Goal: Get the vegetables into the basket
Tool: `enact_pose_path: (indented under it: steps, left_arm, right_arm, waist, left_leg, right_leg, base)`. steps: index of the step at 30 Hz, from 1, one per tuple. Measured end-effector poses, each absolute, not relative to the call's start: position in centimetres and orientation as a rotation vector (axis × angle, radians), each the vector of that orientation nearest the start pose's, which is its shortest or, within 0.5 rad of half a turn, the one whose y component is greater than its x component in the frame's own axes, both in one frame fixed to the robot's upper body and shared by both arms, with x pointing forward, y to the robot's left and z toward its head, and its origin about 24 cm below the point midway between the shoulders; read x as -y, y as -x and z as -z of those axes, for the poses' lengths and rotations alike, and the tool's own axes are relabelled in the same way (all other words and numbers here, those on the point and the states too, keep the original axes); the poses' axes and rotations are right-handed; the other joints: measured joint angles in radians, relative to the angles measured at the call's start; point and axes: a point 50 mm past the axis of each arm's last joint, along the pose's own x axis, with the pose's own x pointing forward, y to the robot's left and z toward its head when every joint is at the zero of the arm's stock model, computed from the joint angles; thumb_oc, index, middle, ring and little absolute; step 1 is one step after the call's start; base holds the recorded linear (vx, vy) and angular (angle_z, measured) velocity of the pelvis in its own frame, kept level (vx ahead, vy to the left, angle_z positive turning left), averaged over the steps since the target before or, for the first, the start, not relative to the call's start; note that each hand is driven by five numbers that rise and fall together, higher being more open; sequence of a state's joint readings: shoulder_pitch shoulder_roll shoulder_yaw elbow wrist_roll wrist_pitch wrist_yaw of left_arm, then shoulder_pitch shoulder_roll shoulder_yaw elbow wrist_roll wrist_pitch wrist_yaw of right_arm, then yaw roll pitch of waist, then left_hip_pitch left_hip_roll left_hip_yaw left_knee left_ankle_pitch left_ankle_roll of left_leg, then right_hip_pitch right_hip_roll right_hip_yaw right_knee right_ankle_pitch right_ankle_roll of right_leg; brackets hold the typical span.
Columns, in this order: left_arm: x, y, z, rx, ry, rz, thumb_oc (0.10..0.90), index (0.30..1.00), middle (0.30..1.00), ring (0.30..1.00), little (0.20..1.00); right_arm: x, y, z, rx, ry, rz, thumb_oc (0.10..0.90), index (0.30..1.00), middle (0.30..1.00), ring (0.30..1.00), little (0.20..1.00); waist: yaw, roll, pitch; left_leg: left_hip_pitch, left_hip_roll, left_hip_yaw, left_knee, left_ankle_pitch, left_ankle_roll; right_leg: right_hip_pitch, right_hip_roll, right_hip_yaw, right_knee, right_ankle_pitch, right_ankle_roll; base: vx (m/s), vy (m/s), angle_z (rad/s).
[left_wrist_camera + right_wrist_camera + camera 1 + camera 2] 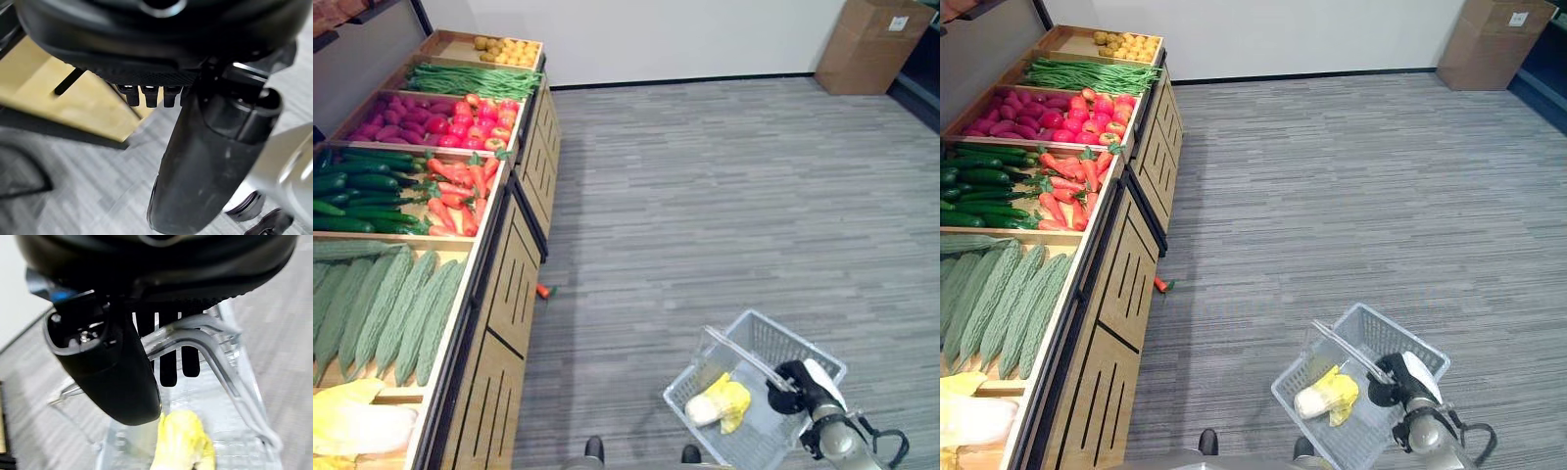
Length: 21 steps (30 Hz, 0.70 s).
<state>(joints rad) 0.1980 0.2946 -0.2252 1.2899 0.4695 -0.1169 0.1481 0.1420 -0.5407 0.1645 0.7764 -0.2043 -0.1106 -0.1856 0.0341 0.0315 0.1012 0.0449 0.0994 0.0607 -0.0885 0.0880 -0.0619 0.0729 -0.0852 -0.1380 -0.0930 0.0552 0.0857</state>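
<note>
One long wooden produce stand (499,284) runs down the robot's left side, its bins holding pale ridged bitter gourds (396,313), dark cucumbers (357,196), carrots (460,191), red and purple vegetables (460,119), green beans (475,80) and yellow ones at the far end (509,49); a pale cabbage (357,426) lies in the nearest bin; the grey plastic basket (788,343) hangs well apart from the stand, low on the robot's right, with one yellow-white cabbage (720,401) already lying inside; the right hand (800,384) has its fingers (168,364) curled round the basket's handles (205,340), carrying it; the left hand (205,161) shows beside the stand's wooden front, fingers relaxed and holding nothing.

Most of the task looks undone; I judge the step in hand to be fetching another vegetable, so the basket should be kept level and brought near the stand before the left hand reaches into a bin, which shortens the carry.

Grey striped carpet (734,196) covers the open room; a white wall (685,34) closes the far end; a cardboard box (873,44) stands in the corner; one small carrot (544,291) lies on the floor just beside the stand, worth avoiding underfoot.
</note>
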Motion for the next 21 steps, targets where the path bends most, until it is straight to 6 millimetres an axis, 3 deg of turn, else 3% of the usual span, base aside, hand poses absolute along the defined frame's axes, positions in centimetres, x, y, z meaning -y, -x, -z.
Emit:
enact_pose_path:
  steps: [4,10,11,12,16,17,21]
  left_arm:
    - [-25.0,-1.2,16.5,-1.331,-0.691,0.114,0.900,1.000,1.000,1.000,1.000]
    - [-24.2,-2.9,16.7,-1.325,-0.627,0.039,0.900,1.000,1.000,1.000,1.000]
    - [-24.2,-3.1,16.7,-1.321,-0.627,0.033,0.900,1.000,1.000,1.000,1.000]
    - [-24.4,-4.1,16.6,-1.299,-0.598,-0.024,0.900,1.000,1.000,1.000,1.000]
    - [-24.4,-5.6,16.5,-1.281,-0.544,-0.092,0.900,1.000,1.000,1.000,1.000]
    - [-24.2,-5.4,16.6,-1.300,-0.534,-0.096,0.900,1.000,1.000,1.000,1.000]
    - [-24.0,-4.8,16.8,-1.330,-0.524,-0.096,0.900,1.000,1.000,1.000,1.000]
  right_arm:
    - [31.8,-12.2,9.7,-0.849,0.858,0.090,0.400,0.300,0.300,0.300,0.300]
    - [31.6,-12.4,10.0,-0.864,0.855,0.087,0.400,0.300,0.300,0.300,0.300]
    - [31.5,-12.4,10.1,-0.864,0.858,0.079,0.400,0.300,0.300,0.300,0.300]
    - [31.3,-12.7,10.0,-0.856,0.859,0.072,0.400,0.300,0.300,0.300,0.300]
    - [31.3,-13.9,9.6,-0.826,0.862,0.080,0.400,0.300,0.300,0.300,0.300]
    - [31.3,-14.2,9.5,-0.817,0.863,0.083,0.400,0.300,0.300,0.300,0.300]
    - [31.3,-14.9,9.1,-0.796,0.862,0.096,0.400,0.300,0.300,0.300,0.300]
  waist:
    - [-0.001,0.005,-0.003]
    - [-0.011,0.018,0.001]
    - [-0.012,0.018,0.004]
    - [-0.006,0.013,0.033]
    - [0.009,-0.008,0.099]
    - [0.016,-0.025,0.109]
    - [0.026,-0.025,0.110]
  left_leg:
    - [-0.018,0.003,-0.025,0.000,0.000,0.002]
    - [-0.050,0.019,-0.029,0.015,0.001,-0.005]
    - [-0.058,0.026,-0.030,0.032,0.001,-0.023]
    - [-0.091,0.037,-0.047,0.098,-0.005,-0.036]
    - [-0.163,0.022,-0.121,0.224,0.038,-0.081]
    - [-0.178,0.018,-0.142,0.232,0.064,-0.088]
    - [-0.206,-0.005,-0.138,0.133,0.046,-0.087]
  right_leg:
    - [-0.008,0.004,-0.017,0.005,-0.004,-0.002]
    - [-0.047,0.021,-0.017,0.035,-0.012,-0.008]
    - [-0.051,0.032,-0.020,0.037,-0.017,-0.016]
    - [-0.054,0.039,-0.028,0.043,-0.032,-0.039]
    - [-0.034,0.035,-0.049,0.035,-0.035,-0.062]
    - [-0.024,0.026,-0.054,0.024,-0.033,-0.073]
    - [-0.023,0.013,-0.064,0.002,-0.033,-0.090]
  base:
    - [-0.02,-0.074,0.13]
    - [0.02,-0.128,-0.01]
    - [0.01,-0.174,0.07]
    - [0.01,-0.149,0.12]
    - [0.09,-0.070,0.22]
    - [0.16,0.002,0.19]
    - [0.20,0.011,0.22]
